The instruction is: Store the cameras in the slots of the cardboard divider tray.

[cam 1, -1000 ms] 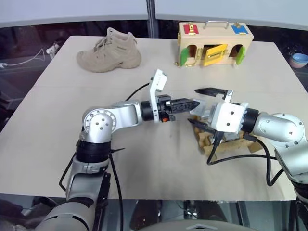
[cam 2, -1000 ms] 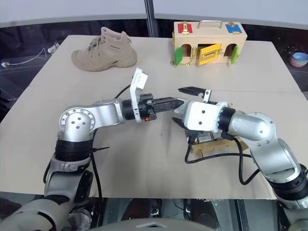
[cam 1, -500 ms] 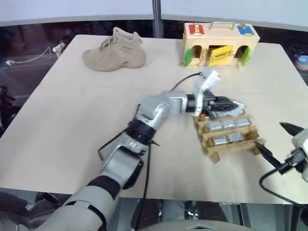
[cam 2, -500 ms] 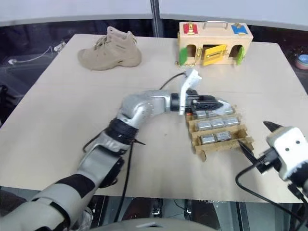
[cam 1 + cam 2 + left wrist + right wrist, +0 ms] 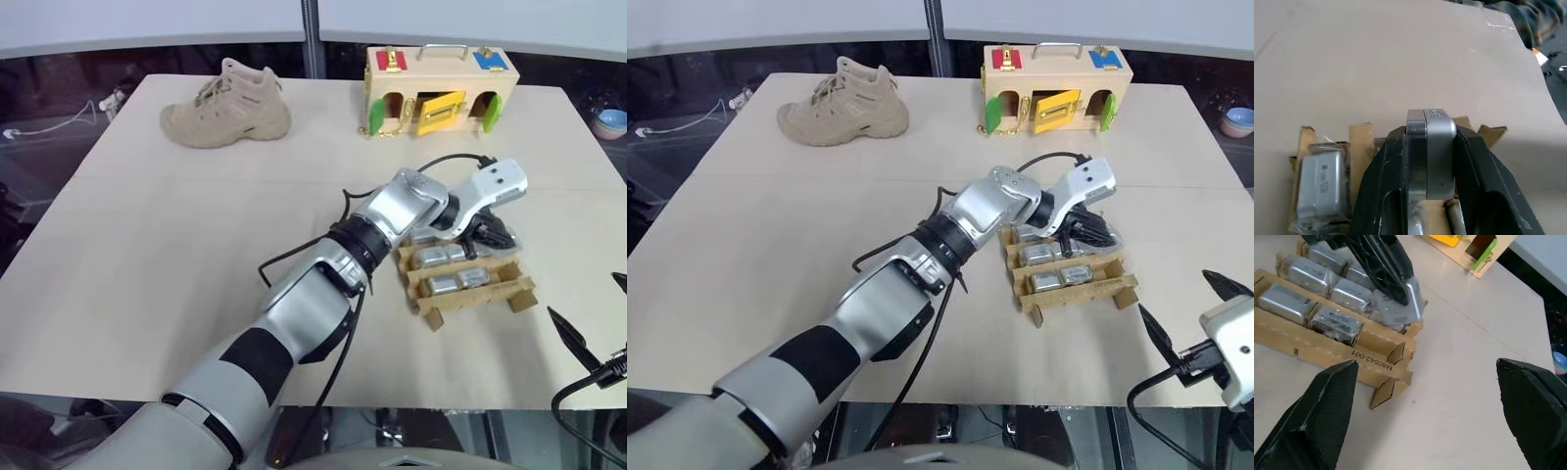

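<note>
Swung over the cardboard divider tray (image 5: pixel 470 289), left gripper (image 5: pixel 1400 291) pinches a camera (image 5: pixel 1431 147); right gripper (image 5: pixel 1427 406) spread; slot beneath hidden.

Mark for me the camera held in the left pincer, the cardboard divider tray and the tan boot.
camera in the left pincer (image 5: pixel 1439 147): left wrist view, its silver face between the black fingers.
cardboard divider tray (image 5: pixel 478 298): left eye view, its bare front strip.
tan boot (image 5: pixel 227 106): left eye view, its side.
</note>
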You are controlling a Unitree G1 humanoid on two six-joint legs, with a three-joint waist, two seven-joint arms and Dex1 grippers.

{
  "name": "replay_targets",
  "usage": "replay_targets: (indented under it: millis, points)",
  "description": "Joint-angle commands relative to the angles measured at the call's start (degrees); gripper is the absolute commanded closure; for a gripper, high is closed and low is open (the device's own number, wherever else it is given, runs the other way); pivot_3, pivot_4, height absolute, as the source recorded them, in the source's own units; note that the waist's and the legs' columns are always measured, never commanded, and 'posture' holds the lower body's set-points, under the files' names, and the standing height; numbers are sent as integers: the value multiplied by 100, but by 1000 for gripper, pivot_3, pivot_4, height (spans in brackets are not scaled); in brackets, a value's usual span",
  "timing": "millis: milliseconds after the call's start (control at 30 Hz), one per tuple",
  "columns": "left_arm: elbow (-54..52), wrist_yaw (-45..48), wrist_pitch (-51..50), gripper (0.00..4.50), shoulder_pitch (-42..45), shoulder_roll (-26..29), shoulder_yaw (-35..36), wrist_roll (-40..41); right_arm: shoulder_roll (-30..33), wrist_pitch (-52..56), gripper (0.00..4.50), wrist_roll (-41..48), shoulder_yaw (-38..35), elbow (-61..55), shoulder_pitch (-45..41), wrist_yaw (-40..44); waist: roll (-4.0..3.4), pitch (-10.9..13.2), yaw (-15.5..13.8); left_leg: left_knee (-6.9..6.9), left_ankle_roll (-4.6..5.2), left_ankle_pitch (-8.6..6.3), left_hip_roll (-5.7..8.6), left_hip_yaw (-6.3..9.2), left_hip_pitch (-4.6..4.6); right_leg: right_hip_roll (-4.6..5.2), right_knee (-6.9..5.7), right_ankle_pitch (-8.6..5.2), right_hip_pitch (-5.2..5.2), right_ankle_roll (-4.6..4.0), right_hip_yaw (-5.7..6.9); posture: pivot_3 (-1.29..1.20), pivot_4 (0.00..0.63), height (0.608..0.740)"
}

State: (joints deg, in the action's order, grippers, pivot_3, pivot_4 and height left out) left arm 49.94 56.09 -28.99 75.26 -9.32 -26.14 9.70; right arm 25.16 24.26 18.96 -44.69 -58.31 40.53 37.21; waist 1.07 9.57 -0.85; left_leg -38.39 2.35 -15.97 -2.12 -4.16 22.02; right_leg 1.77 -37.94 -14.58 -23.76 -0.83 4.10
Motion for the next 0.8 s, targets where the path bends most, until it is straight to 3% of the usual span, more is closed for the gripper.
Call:
replay_targets:
  millis: [33, 800]
  points:
    - [86, 160, -223, 3793, 168, -259, 84, -154, -9, -246, 24, 77, -11, -169, 162, -157, 1, 1, 4, 0, 1, -1, 0, 0, 0, 0, 0, 0, 0, 1, -1, 0, 150, 740]
    - [28, 576, -370, 3793, 544, -712, 216, -307, 152, -274, 24, 459, -324, -49, 376, -51, 0, 0, 0, 0, 7, -4, 0, -1, 2, -1, -1, -1, -4, 1, -7, 0, 150, 740]
